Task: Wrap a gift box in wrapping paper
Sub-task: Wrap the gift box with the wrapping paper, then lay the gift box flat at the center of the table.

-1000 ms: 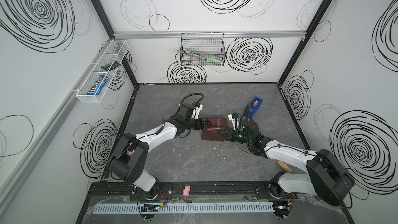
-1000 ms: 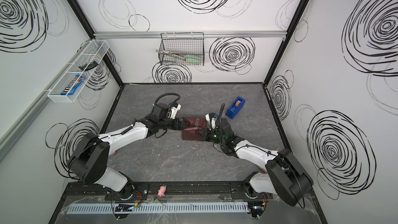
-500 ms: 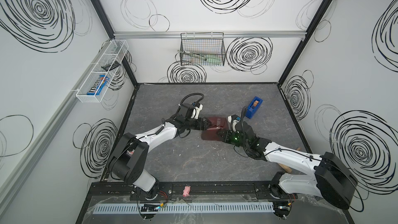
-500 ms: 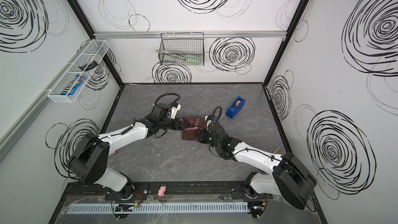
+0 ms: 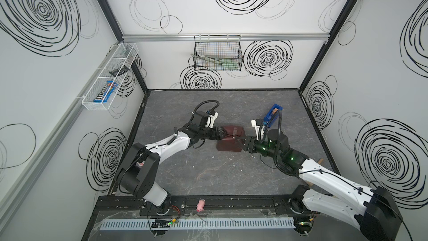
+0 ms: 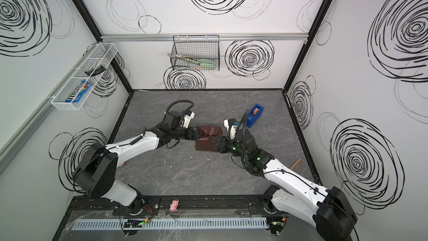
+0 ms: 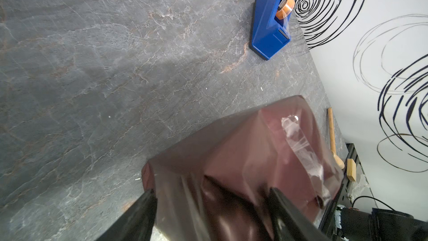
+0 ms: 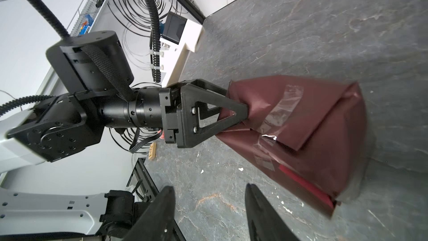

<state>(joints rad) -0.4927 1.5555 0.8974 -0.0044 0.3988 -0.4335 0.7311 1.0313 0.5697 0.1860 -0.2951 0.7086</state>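
The maroon wrapping paper (image 5: pixel 231 146) (image 6: pixel 206 146) is folded round the gift box at the middle of the table, and the box itself is hidden under it. Clear tape strips (image 8: pixel 282 105) (image 7: pixel 298 140) lie across the folds. My left gripper (image 5: pixel 223 133) (image 7: pixel 212 195) clamps the package's left end, a finger (image 8: pixel 222 103) pressed on each side of the paper (image 7: pixel 243 149). My right gripper (image 5: pixel 243 142) (image 8: pixel 209 195) stands open beside the package's right end, over bare table, with nothing between its fingers. A loose paper flap (image 8: pixel 342 181) hangs at that end.
A blue tape dispenser (image 5: pixel 273 112) (image 7: pixel 269 19) stands behind the right wrist. A wooden stick (image 6: pixel 295 163) and a small wood block (image 7: pixel 351 169) lie by the right wall. A pink toy (image 5: pixel 200 205) sits on the front rail. A wire basket (image 5: pixel 217 53) hangs on the back wall.
My right gripper has opened and drawn back off the package's right end toward the front right. The left arm and the package have stayed put.
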